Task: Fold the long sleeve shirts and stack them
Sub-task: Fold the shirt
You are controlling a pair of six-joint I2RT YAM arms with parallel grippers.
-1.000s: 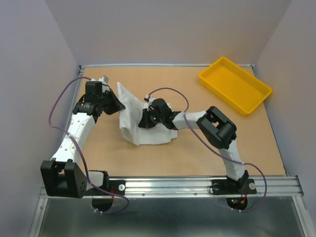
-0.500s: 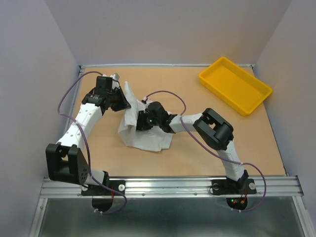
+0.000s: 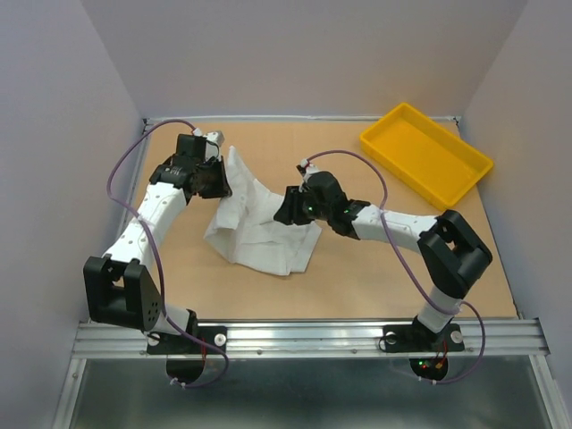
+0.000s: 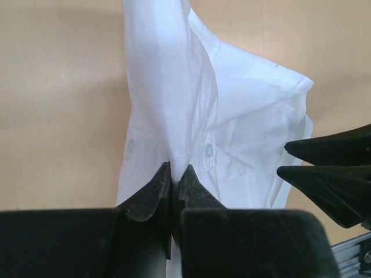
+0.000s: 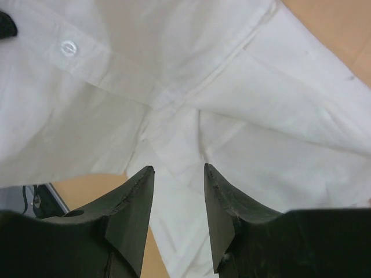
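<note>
A white long sleeve shirt [image 3: 264,238] lies crumpled left of the table's middle, its far-left edge pulled up into a peak. My left gripper [image 3: 222,182] is shut on that raised fold. The left wrist view shows the fabric [image 4: 168,87] pinched between the fingertips [image 4: 175,171], with a button [image 4: 207,150] beside them. My right gripper [image 3: 286,211] hovers over the shirt's right edge, open. In the right wrist view its jaws [image 5: 178,171] stand apart with nothing between them, and the shirt's button placket [image 5: 87,58] spreads below.
A yellow tray [image 3: 426,154] sits at the far right corner, holding nothing. Grey walls close in the left, back and right sides. A metal rail [image 3: 304,338] runs along the near edge. The right gripper's fingertips [image 4: 324,174] show at the right of the left wrist view.
My right gripper opened, let go of the shirt and drew back to the right. The left gripper held its fold almost in place. The shirt spread wider.
</note>
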